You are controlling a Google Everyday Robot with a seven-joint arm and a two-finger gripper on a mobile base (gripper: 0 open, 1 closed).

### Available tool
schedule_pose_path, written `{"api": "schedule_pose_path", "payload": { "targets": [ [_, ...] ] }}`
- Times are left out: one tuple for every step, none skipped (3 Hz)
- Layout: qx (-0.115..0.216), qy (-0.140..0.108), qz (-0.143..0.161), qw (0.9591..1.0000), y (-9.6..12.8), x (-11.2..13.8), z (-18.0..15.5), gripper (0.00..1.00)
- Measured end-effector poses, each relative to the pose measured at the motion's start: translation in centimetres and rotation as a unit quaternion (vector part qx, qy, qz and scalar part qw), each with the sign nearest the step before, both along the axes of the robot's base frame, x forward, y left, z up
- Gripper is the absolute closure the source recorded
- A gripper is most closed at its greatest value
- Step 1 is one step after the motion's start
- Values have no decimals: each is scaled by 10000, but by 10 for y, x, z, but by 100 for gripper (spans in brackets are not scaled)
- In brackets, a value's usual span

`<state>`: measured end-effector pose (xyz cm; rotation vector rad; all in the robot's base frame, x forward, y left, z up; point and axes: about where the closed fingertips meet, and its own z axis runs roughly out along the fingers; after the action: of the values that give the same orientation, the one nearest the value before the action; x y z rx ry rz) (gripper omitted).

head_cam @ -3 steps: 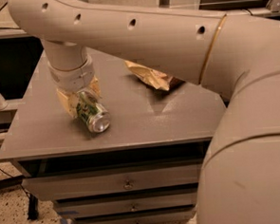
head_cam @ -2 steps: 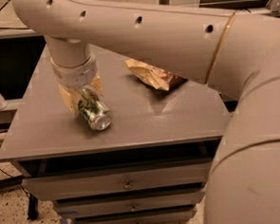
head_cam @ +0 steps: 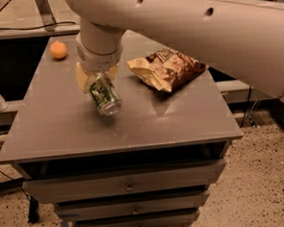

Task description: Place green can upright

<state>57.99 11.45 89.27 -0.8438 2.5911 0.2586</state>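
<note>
Starting nearest the camera, the stacked grey metal drawers sit closed beneath the flat grey bench, and they play no part in this job. Above them, at roughly 9 o'clock from the middle of the bench top, the small green aluminium drink can hangs tilted. Its shiny silver end points down and toward the camera at about 5 o'clock, and its other end is tucked up into the two-finger gripper. The gripper is pinching the can across its body, with pale yellowish fingers showing on either side of it. That sideways hold makes sense, I judge, because turning the wrist would then swing the can toward vertical. I cannot tell whether the lower rim touches the bench or floats just above it.

The can is not yet upright, so the likely next need is to rotate it until the silver end faces flat down, then lower and let go. Letting go at this tilt would probably send it rolling.

The thick white robot arm comes in from 2 o'clock, passing over the crumpled brown foil snack bag, which lies at 1 o'clock, near the can but apart from it. Farthest back, at 11 o'clock, the small round orange fruit sits well clear.
</note>
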Motion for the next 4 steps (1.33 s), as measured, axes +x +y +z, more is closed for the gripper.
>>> {"api": "schedule_pose_path", "payload": {
  "targets": [
    [814,-187,-376,9958,-24,6,5,100],
    [1647,-441,-559,9838,-31,18,13,100],
    [2538,-960,-600,9606,-22,49,45,100],
    [3184,-1682,-412,9320,-6,80,86,100]
  ]
}}
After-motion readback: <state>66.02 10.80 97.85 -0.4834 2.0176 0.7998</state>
